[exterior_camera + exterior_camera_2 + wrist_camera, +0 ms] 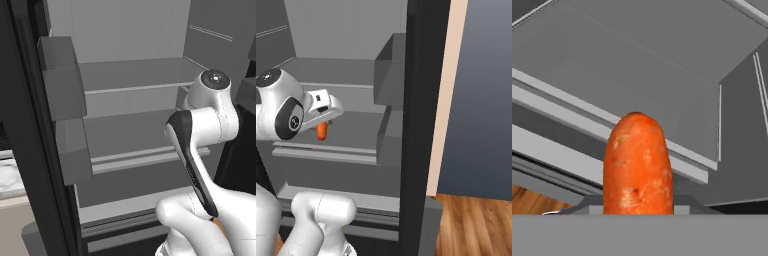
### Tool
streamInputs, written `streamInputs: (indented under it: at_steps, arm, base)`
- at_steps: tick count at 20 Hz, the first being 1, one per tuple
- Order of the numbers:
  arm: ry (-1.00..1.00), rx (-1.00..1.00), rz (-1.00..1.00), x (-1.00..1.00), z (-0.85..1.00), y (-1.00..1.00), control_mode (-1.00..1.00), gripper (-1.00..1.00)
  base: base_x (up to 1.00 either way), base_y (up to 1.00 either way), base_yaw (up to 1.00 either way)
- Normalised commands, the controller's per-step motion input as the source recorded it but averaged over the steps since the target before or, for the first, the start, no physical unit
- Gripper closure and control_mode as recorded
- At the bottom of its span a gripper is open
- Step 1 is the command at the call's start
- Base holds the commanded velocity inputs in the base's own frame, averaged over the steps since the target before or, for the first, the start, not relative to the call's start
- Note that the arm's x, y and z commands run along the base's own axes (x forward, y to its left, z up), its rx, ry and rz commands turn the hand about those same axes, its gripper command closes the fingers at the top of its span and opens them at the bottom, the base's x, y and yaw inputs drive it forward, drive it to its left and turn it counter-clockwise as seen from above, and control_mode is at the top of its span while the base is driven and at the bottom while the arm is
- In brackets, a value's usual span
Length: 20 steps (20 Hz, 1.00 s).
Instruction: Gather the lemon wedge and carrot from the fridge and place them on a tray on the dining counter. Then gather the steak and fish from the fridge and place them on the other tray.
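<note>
The fridge stands open in front of me, its grey shelves bare. My gripper is outside it, in front of the middle shelf, shut on the orange carrot. The carrot hangs down from the fingers, in front of the shelf. In the hand view the carrot stands upright and close, its blunt tip pointing away against the shelf edges. The lemon wedge, steak, fish, trays and dining counter are out of view.
Grey door bins jut in from the left door, and others from the right door. The black door edge stands close on the right. A marble top on a beige base lies left of the fridge. Wooden floor shows at the right.
</note>
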Motion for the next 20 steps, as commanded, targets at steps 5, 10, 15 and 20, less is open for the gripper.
streamInputs:
  at_steps: [5, 10, 15, 20]
  arm:
    - [0.0, 0.0, 0.0, 0.0, 0.0, 0.0, 1.0, 1.0]
    - [0.0, 0.0, 0.0, 0.0, 0.0, 0.0, 1.0, 1.0]
    - [0.0, 0.0, 0.0, 0.0, 0.0, 0.0, 1.0, 1.0]
    - [0.0, 0.0, 0.0, 0.0, 0.0, 0.0, 1.0, 1.0]
  base:
    - [-0.95, -0.07, 0.0]
    - [-0.92, -0.45, -0.17]
    - [-0.17, -0.39, -0.64]
    - [0.01, -0.45, -0.73]
